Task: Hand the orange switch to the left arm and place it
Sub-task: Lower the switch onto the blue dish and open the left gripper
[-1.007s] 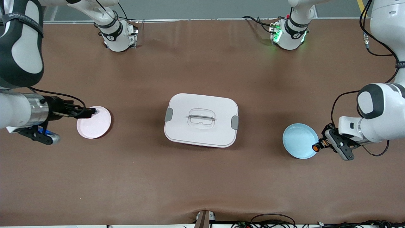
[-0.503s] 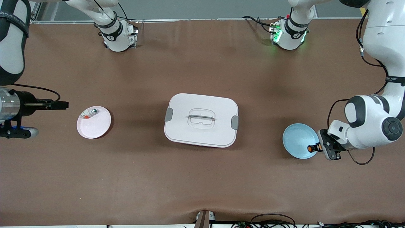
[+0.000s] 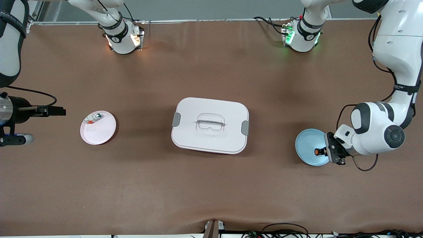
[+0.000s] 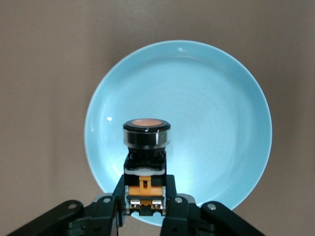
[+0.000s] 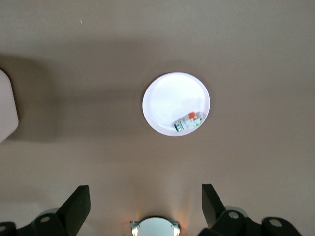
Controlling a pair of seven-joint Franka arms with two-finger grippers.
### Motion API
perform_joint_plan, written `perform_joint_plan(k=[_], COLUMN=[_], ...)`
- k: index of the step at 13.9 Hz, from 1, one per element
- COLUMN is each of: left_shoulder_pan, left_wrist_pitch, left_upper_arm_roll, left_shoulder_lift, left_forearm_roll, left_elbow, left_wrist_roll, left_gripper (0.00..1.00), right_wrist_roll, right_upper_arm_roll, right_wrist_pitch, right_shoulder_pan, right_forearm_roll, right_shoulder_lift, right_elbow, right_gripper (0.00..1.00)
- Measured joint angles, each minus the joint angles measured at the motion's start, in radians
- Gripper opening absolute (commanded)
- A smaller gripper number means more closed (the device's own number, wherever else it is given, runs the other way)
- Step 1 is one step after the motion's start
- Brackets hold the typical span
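So the left gripper (image 3: 325, 152) is up over the blue plate (image 3: 305, 145) at the left arm's end of the table, and its fingers (image 4: 173, 209) are clamped tight on the orange switch (image 3: 317, 151). In the left wrist view you can see it really well: the switch (image 4: 146, 150) sticks out from between the fingers with its round orange cap facing the camera, black ring around it, and an orange-marked body lower down where the fingers pinch it. The blue plate (image 4: 206, 98) fills the background right under it, bare apart from the switch hanging above.

The right gripper (image 3: 56, 111) is up in the air over bare brown table (image 3: 211, 191) at the right arm's end, just off the pink plate (image 3: 99, 132), fingers spread wide with nothing in them. The right wrist view shows both fingers (image 5: 76, 206) well apart, looking down at the pink plate (image 5: 167, 98) with a small silver, white and red item (image 5: 188, 121) lying near its rim. From the front that item (image 3: 93, 118) sits on the part of the plate farthest from the camera.

The box (image 3: 210, 125) is parked in the middle of the table between the two plates, lid on, grey clips at both ends, well apart from both grippers
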Motion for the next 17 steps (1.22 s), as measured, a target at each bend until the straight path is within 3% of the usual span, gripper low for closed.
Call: perform_joint_plan(k=[4,6,8,9,10,17], left_shoulder_pan=[-0.006,-0.012,-0.021,-0.026,-0.029,-0.022], left_wrist_pitch=[0.059,0.085,0.097,0.104,0.112,0.115], left_upper_arm_roll=[-0.003,-0.003,-0.003,-0.003,-0.003,-0.003], left_shoulder_lift=[0.0,0.0,0.0,0.0,0.0,-0.037], left_forearm_roll=[0.034,0.035,0.048,0.061,0.07,0.065], left_elbow=[-0.061,-0.084,-0.091,-0.092,-0.092,-0.079], left_wrist_roll=[0.001,0.001,0.001,0.001,0.001,-0.146], left_gripper=[0.0,0.07,0.41,0.9,1.0,1.0], right_wrist_roll=[0.0,0.0,0.0,0.0,0.0,0.002], right_upper_arm_roll=[0.001,0.001,0.001,0.001,0.001,-0.004], right_wrist_pitch=[0.012,0.017,0.068,0.104,0.136,0.281], right_shoulder_pan=[0.0,0.0,0.0,0.0,0.0,-0.016], right_forearm_roll=[0.0,0.0,-0.001,-0.002,-0.002,-0.005], right_shoulder_lift=[-0.022,-0.028,-0.056,-0.081,-0.111,-0.277], right_elbow=[-0.003,-0.016,-0.079,-0.129,-0.181,-0.43], right_gripper=[1.0,1.0,1.0,1.0,1.0,1.0])
